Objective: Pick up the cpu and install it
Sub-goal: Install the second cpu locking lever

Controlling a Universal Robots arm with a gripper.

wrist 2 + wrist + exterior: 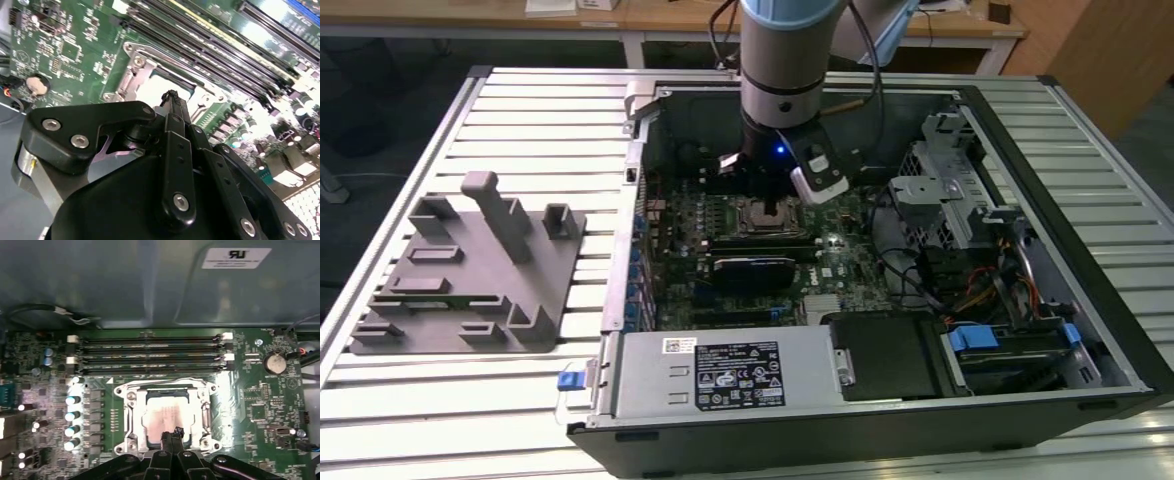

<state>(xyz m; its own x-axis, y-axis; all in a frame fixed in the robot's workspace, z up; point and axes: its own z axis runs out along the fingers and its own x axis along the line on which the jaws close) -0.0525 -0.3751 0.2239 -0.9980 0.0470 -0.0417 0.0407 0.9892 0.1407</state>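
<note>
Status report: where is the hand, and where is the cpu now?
Hand shut, tips over the cpu. Cpu lies in the motherboard socket, inside the open computer case. Nothing in the way.

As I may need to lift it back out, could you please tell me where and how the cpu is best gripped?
Judging from the first wrist view, the cpu lies flat in the socket frame, silvery top up. The frame rails crowd two opposite sides, so the claw should probably come straight from above and pinch the other two edges of the chip, which look less hemmed in. It may sit too low for a firm pinch.
</note>
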